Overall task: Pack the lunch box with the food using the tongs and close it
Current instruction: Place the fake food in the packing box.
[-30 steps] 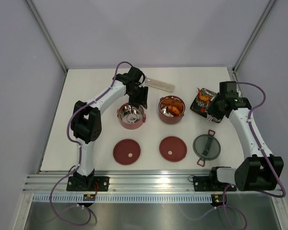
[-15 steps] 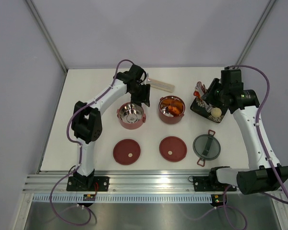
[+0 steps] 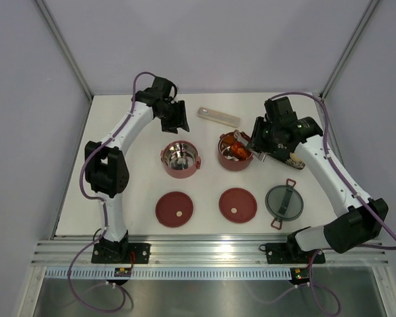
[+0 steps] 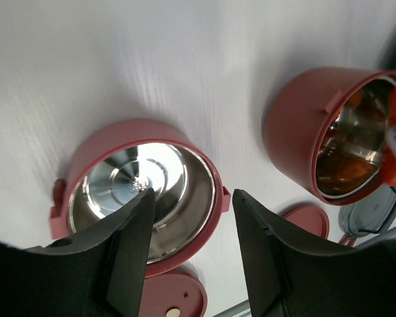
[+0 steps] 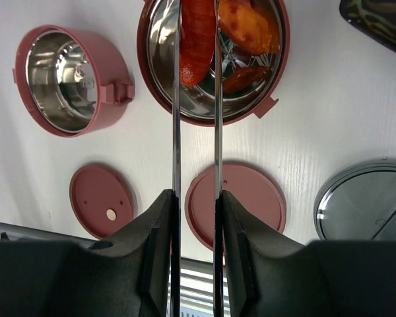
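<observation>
My right gripper [image 5: 195, 195] is shut on the slim silver tongs [image 5: 176, 99]. The tong tips pinch an orange-red shrimp piece [image 5: 197, 39] over the right maroon bowl [image 5: 152, 92], which holds more orange food [image 5: 247, 33]. In the top view this gripper [image 3: 256, 146] hangs at that bowl's [image 3: 235, 162] right rim. The left bowl [image 3: 180, 158] shows a bare steel inside [image 4: 138, 191]. My left gripper [image 3: 178, 117] is open with nothing between its fingers, above the table behind the left bowl.
Two flat maroon disc lids [image 3: 174, 209] [image 3: 237, 204] lie in front of the bowls. The grey top lid [image 3: 284, 201] sits at the front right. A pale beige case [image 3: 218, 117] lies at the back. The black tray [image 3: 297, 162] is mostly hidden under my right arm.
My right arm swung left from the black tray to over the right bowl, carrying a shrimp piece in the tongs. My left arm pulled back and left, away from the left bowl.
</observation>
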Controlling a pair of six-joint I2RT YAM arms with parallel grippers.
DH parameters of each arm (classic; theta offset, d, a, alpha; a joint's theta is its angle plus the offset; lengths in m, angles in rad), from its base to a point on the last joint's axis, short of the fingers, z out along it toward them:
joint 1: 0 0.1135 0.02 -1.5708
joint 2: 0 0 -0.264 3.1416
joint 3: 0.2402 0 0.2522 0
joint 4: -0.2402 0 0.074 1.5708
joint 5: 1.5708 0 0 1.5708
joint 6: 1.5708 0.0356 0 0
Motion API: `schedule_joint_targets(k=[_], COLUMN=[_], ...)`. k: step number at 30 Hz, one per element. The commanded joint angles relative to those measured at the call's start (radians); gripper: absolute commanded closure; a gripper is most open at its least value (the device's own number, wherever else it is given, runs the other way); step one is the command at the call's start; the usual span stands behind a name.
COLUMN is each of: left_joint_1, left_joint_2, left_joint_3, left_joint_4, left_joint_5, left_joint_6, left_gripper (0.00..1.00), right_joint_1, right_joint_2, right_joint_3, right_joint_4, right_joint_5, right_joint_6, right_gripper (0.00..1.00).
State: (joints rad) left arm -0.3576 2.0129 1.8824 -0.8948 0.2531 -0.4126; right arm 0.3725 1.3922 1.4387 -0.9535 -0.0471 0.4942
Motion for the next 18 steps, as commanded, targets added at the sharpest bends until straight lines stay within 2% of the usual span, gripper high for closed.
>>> schedule_joint_targets(k=[1, 5, 8, 10, 16, 18], left_joint_1=[0.009, 0.009, 0.019, 0.026, 0.063, 0.078], left_joint_2=[-0.101, -0.109, -0.114, -0.123, -0.137, -0.154], left_joint_3=[-0.011, -0.038, -0.055, -0.075, -0.143, -0.19], left_joint_4=[0.037, 0.039, 0.03, 0.028, -0.001, -0.012], left_joint_5=[-0.003, -0.018, -0.046, -0.055, -0.135, -0.196], left_joint_6=[-0.015, -0.023, -0.032, -0.037, -0.032, -0.035], left_gripper=[0.45, 0.44, 0.43, 0.43, 0.4, 0.4], right_joint_1=[0.025, 0.037, 0.043, 0.043, 0.043, 0.043], right_joint_2=[0.024, 0.059, 0.073, 0.07, 0.054, 0.051], right_joint_3=[-0.009, -0.008, 0.0, 0.002, -0.003, -0.003], right_joint_4=[0.071, 0.073, 0.067, 0.062, 0.056, 0.055], right_joint_5=[-0.016, -0.008, 0.003, 0.009, 0.033, 0.036], right_joint_6=[0.006, 0.006, 0.001, 0.003, 0.001, 0.0], right_gripper=[1.0, 0.93, 0.75, 0.59, 0.46, 0.45])
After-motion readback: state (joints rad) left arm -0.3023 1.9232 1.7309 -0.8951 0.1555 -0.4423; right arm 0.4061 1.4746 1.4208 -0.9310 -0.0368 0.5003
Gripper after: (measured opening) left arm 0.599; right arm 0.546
